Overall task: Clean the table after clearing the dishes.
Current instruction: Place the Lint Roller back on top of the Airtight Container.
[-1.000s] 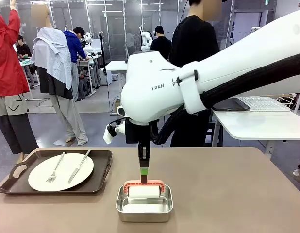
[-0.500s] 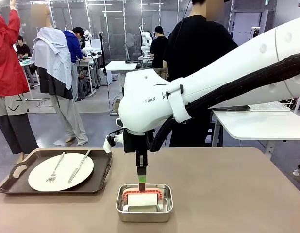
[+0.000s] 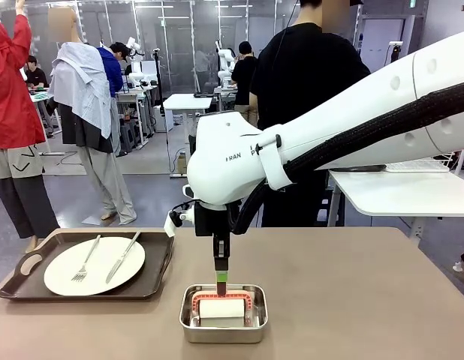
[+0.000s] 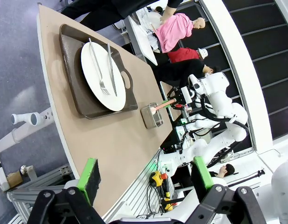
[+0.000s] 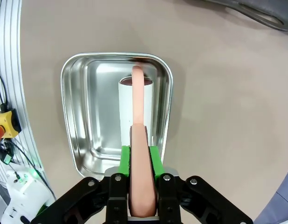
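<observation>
At 9 o'clock from right gripper [image 3: 221,278], clamped on roller handle [image 5: 138,107]: tray [image 3: 158,259] held plate [image 3: 101,264], fork [image 3: 85,260], knife [image 3: 123,255]; pan [image 3: 185,319] held roller [image 3: 221,309].

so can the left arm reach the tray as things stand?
Probably yes. The left fingers stand open and empty, with bare table between them and the tray. The right arm is over the pan, clear of the tray.
</observation>
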`<state>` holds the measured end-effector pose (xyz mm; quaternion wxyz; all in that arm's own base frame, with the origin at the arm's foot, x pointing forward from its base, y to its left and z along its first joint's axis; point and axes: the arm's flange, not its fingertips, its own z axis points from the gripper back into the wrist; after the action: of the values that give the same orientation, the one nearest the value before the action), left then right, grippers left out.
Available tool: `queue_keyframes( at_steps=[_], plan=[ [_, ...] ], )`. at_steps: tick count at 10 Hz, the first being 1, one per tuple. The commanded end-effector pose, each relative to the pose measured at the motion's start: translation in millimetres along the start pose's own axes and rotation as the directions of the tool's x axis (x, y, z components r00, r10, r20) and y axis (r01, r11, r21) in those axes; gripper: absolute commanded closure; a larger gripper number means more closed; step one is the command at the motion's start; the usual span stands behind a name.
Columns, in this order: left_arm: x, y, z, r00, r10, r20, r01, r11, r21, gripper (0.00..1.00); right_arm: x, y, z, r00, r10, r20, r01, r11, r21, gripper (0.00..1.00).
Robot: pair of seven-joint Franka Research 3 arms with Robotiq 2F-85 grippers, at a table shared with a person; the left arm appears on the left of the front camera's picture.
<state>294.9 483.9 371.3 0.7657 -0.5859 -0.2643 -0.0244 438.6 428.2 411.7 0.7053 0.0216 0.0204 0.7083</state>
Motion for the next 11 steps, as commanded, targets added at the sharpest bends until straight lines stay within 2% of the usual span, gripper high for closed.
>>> queue_keyframes(
  at_steps=[1, 2, 3, 4, 5, 7, 10, 11],
  plan=[
    [-4.4, -1.2, 0.5, 1.0, -0.006, -0.003, 0.006, 1.0, 0.019, 0.0, -7.5, -13.3, -20.5, 0.999, 0.034, -0.007, -0.034, 0.999, 0.018, 0.8],
    [-4.4, -1.2, 0.5, 1.0, -0.006, -0.003, 0.006, 1.0, 0.019, 0.0, -7.3, -13.0, -19.4, 0.999, 0.036, -0.003, -0.036, 0.999, 0.019, 0.8],
    [-4.4, -1.2, 0.5, 1.0, -0.006, -0.003, 0.006, 1.0, 0.019, 0.0, -5.6, -10.8, -15.7, 0.999, 0.042, 0.0, -0.042, 0.999, 0.012, 0.59],
    [-4.4, -1.2, 0.5, 1.0, -0.006, -0.003, 0.006, 1.0, 0.019, 0.0, -4.8, -10.5, -10.7, 0.999, 0.041, -0.005, -0.041, 0.999, -0.001, 0.46],
    [-4.4, -1.2, 0.5, 1.0, -0.006, -0.003, 0.006, 1.0, 0.019, 0.0, -4.7, -11.5, -7.1, 0.999, 0.033, -0.008, -0.033, 0.999, -0.011, 0.25],
    [-4.4, -1.2, 0.5, 1.0, -0.006, -0.003, 0.006, 1.0, 0.019, 0.0, -7.9, -15.3, 3.4, 1.0, 0.001, -0.012, -0.001, 0.999, -0.039, 0.0],
    [-4.4, -1.2, 0.5, 1.0, -0.006, -0.003, 0.006, 1.0, 0.019, 0.0, -12.9, -18.2, 30.6, 1.0, -0.02, 0.002, 0.02, 0.995, -0.099, 0.03],
    [-4.4, -1.2, 0.5, 1.0, -0.006, -0.003, 0.006, 1.0, 0.019, 0.0, -16.7, -17.8, 38.2, 1.0, -0.028, 0.011, 0.029, 0.993, -0.114, 0.0]
  ],
)
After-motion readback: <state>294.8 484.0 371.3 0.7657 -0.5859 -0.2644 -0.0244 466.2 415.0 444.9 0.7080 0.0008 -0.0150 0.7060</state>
